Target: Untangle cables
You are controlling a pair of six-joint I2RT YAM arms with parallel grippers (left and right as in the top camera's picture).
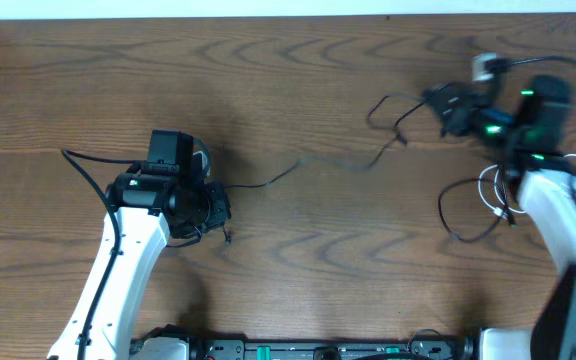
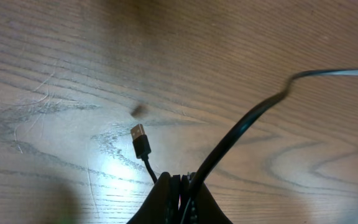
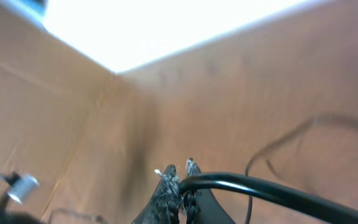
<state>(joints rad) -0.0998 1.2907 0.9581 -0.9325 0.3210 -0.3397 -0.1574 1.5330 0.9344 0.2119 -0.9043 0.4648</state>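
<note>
The black cable is thin and dark, and it lies stretched across the middle of the table in a loose, wavy line from left to right. Its left end is in the left gripper, whose fingers are pressed together on it. Just past the fingers a short piece of the cable sticks out and ends in a small USB plug with a metal tip, close above the wood. From the same fingers the longer part of the cable goes up and to the right.

At the far right, the right gripper is closed too, clamped on the other part of the black cable. Near it the cable makes a small open loop. The right wrist view is blurred, so finer detail there I cannot tell.

The white cable lies on the right side, near the right arm, in a few round loops, partly hidden under the arm. The small white part that shows at the far right, by the right gripper, is its wrist camera.
</note>
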